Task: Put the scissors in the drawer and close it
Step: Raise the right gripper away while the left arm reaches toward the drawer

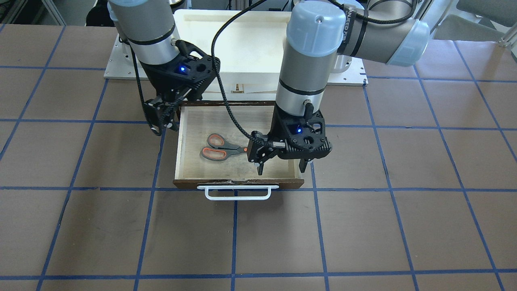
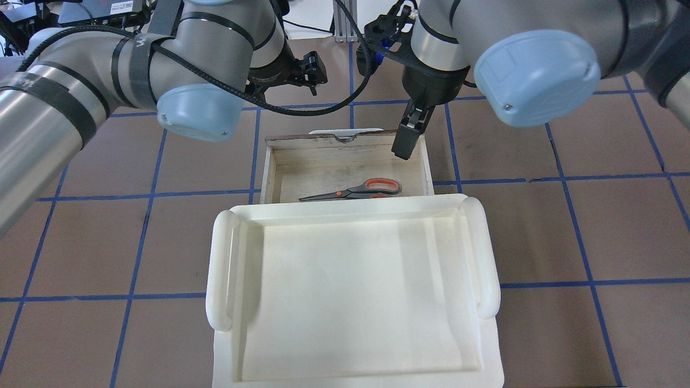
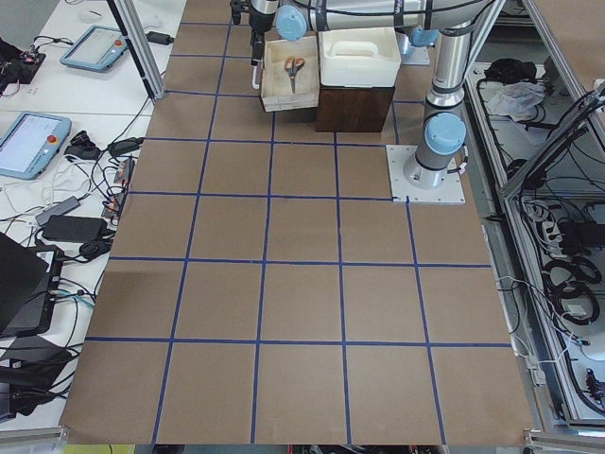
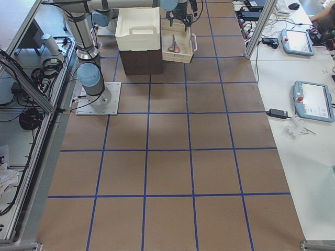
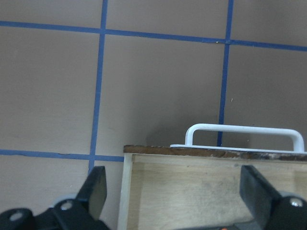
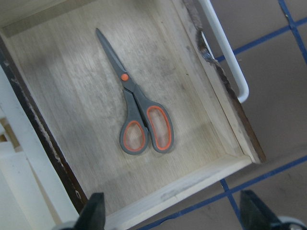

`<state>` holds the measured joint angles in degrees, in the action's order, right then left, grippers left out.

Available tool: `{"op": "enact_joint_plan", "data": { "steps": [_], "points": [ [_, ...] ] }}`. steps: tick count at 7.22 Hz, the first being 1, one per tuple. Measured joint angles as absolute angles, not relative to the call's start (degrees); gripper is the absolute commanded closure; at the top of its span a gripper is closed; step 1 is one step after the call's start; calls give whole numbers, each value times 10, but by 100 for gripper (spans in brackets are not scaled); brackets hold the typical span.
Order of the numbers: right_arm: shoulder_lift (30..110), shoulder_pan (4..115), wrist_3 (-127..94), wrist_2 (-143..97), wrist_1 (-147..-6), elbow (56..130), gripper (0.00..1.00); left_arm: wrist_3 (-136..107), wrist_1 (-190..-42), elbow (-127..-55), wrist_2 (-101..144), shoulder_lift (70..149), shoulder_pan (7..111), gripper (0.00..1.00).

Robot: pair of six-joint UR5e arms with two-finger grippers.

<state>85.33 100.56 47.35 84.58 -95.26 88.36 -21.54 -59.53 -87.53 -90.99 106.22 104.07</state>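
Flat on the pale wood floor of the open drawer [image 1: 180, 149] you'll find the scissors [image 1: 221, 148], grey loops lined orange, blades closed. Your left gripper [image 1: 282, 166] hangs just past the blade tips, pointing down, fingers spread and holding nothing. Your right gripper [image 6: 173, 207] tilts over the drawer's opposite side, fingers also wide apart. A white bar handle [image 1: 237, 193] fronts the dark brown panel.

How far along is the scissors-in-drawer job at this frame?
Done: the scissors lie flat inside the drawer. In hand: nothing; the left pincer near the drawer's front and the right pincer are both open and empty. Left: the drawer stands pulled out, so it must be pushed shut.
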Motion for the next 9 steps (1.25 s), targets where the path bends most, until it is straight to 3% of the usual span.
{"op": "enact_joint_plan", "data": {
  "steps": [9],
  "points": [
    [917, 931, -5, 901, -896, 884, 0, -283, -570, -720, -914, 1254, 1079, 0]
  ]
}}
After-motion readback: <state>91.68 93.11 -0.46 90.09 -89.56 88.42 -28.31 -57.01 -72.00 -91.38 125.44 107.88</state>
